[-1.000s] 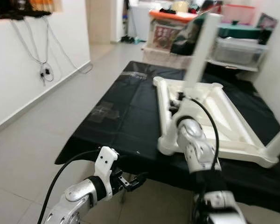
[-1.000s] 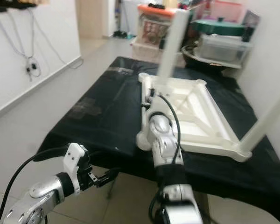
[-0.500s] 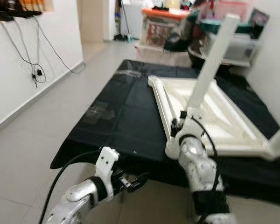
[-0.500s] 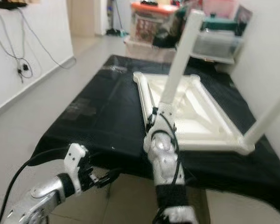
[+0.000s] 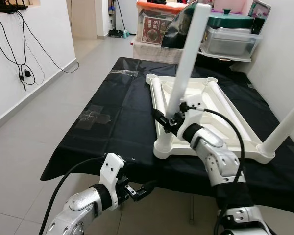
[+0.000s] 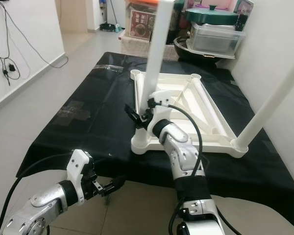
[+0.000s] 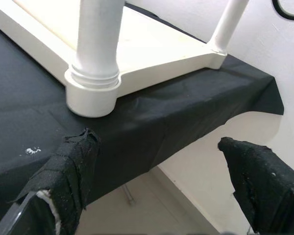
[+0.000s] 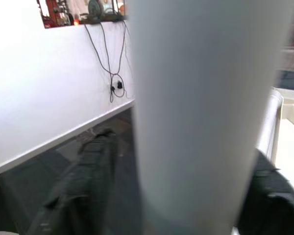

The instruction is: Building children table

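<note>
Upturned white children's table (image 5: 206,112) lies on the black-draped tabletop (image 5: 117,122). Right gripper (image 5: 167,120) straddles its near-corner leg (image 5: 186,63), fingers apart, not pressing. Left gripper (image 5: 139,190) is at the tabletop edge, fingers apart, empty.

Upturned children's table (image 5: 213,115) and legs: smooth white plastic, slight sheen; black cloth (image 5: 122,117) matt, creased; floor (image 5: 34,142) glossy tile; arms brushed silver metal.
</note>
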Robot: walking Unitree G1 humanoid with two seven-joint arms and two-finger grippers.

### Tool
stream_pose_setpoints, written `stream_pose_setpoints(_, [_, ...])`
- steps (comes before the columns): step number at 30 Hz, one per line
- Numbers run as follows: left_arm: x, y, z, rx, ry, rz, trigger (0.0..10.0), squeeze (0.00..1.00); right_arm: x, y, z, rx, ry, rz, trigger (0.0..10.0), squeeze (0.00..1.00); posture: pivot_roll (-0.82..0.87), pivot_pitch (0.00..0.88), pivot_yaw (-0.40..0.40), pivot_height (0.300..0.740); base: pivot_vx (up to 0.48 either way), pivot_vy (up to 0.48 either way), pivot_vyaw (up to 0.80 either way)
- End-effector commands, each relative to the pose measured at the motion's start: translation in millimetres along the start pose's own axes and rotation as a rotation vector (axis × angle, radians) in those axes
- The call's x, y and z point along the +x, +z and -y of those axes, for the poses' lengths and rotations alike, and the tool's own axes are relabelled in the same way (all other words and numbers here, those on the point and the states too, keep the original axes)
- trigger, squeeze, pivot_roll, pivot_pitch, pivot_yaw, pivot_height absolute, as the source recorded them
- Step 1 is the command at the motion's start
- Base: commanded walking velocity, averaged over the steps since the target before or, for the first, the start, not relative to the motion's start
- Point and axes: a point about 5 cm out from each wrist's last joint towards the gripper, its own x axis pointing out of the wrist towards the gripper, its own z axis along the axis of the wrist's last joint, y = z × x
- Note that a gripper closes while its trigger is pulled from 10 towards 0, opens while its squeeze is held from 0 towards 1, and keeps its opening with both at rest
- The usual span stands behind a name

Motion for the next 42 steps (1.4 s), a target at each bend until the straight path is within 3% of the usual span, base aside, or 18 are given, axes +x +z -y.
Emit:
stream_pose_setpoints(1, [0.8,0.8,2.0,-0.007,-0.002,0.002,10.0,0.0,7.1,-25.5,-3.4,0.01,-0.122,-0.092,0.0,0.0,0.13,0.0,-0.126,0.74,0.0,0.0,0.0])
stream_pose_setpoints(2, [0.8,0.8,2.0,-0.007,-0.002,0.002,10.0,0.0,7.1,-25.5,-3.4,0.01,-0.122,-0.092,0.0,0.0,0.13,0.0,-0.126,0.74,0.0,0.0,0.0])
stream_pose_setpoints(3, [-0.4,0.2,0.7,-0.002,0.0,-0.005,10.0,0.0,6.1,-36.6,12.3,0.038,-0.349,-0.157,0.0,0.0,0.13,0.0,-0.119,0.74,0.0,0.0,0.0])
stream_pose_setpoints(4, [-0.4,0.2,0.7,-0.002,0.0,-0.005,10.0,0.0,6.1,-36.6,12.3,0.038,-0.349,-0.157,0.0,0.0,0.13,0.0,-0.119,0.74,0.0,0.0,0.0])
stream_pose_setpoints(6, [-1.6,-1.3,-0.4,0.001,0.002,-0.013,10.0,0.0,-5.2,-53.4,34.4,0.085,-0.652,-0.252,0.0,0.0,0.13,0.0,-0.114,0.74,0.0,0.0,0.0])
stream_pose_setpoints(7, [-1.6,-1.3,-0.4,0.001,0.002,-0.013,10.0,0.0,-5.2,-53.4,34.4,0.085,-0.652,-0.252,0.0,0.0,0.13,0.0,-0.114,0.74,0.0,0.0,0.0])
stream_pose_setpoints(10, [0.5,-1.1,0.8,0.0,-0.005,-0.012,10.0,0.0,-33.0,-70.5,52.6,0.127,-0.924,-0.325,0.0,0.0,0.12,0.0,-0.109,0.74,0.0,0.0,0.0])
stream_pose_setpoints(14, [1.1,-1.0,1.5,0.0,-0.008,-0.011,10.0,0.0,-38.5,-71.7,50.8,0.13,-0.945,-0.338,0.0,0.0,0.12,0.0,-0.11,0.74,0.0,0.0,0.0])
stream_pose_setpoints(15, [1.0,-1.2,2.0,-0.006,-0.008,-0.01,10.0,0.0,-39.8,-71.7,45.2,0.133,-0.915,-0.353,6.2,0.0,0.12,0.0,-0.108,0.74,0.0,0.0,0.0])
stream_pose_setpoints(16, [1.0,-1.2,2.0,-0.006,-0.008,-0.01,10.0,0.0,-39.8,-71.7,45.2,0.133,-0.915,-0.353,6.2,0.0,0.12,0.0,-0.108,0.74,0.0,0.0,0.0])
stream_pose_setpoints(17, [1.0,-1.6,1.7,-0.013,-0.007,-0.009,10.0,0.0,-39.7,-66.7,40.2,0.099,-0.879,-0.335,10.0,0.0,0.11,0.0,-0.098,0.74,0.0,0.0,0.0])
stream_pose_setpoints(22, [2.5,-0.1,0.3,-0.009,-0.017,-0.007,10.0,0.0,-30.2,-54.7,29.2,0.087,-0.772,-0.251,10.0,0.0,0.1,0.0,-0.094,0.74,0.0,0.0,0.0])
stream_pose_setpoints(23, [2.9,0.0,-0.9,-0.003,-0.018,-0.01,10.0,0.0,-23.8,-46.2,27.2,0.124,-0.7,-0.194,10.0,0.93,0.1,0.0,-0.093,0.74,0.0,0.0,0.0])
stream_pose_setpoints(24, [3.4,0.1,-1.7,0.001,-0.017,-0.011,10.0,0.0,-19.5,-38.2,27.4,0.154,-0.646,-0.147,10.0,1.0,0.1,0.0,-0.093,0.74,0.0,0.0,0.0])
stream_pose_setpoints(30, [4.5,-1.0,-0.5,0.001,-0.017,-0.009,10.0,0.0,-9.1,-5.2,34.8,0.095,-0.404,-0.061,10.0,1.0,0.1,0.0,-0.097,0.74,0.0,0.0,0.0])
stream_pose_setpoints(31, [4.4,-1.6,-0.1,-0.002,-0.015,-0.008,10.0,0.0,-10.0,4.7,39.0,0.061,-0.341,-0.026,10.0,0.0,0.1,0.0,-0.101,0.74,0.0,0.0,0.0])
stream_pose_setpoints(35, [4.7,-1.3,-1.1,-0.008,-0.007,-0.002,10.0,0.0,-12.7,25.1,45.2,-0.013,-0.136,0.065,10.0,0.0,0.1,0.0,-0.108,0.74,0.0,0.0,0.0])
stream_pose_setpoints(42, [5.2,-0.4,-2.9,0.011,-0.014,-0.006,10.0,0.0,-8.7,16.2,30.0,-0.093,0.161,0.05,9.7,0.0,0.11,0.0,-0.107,0.74,0.0,0.0,0.0])
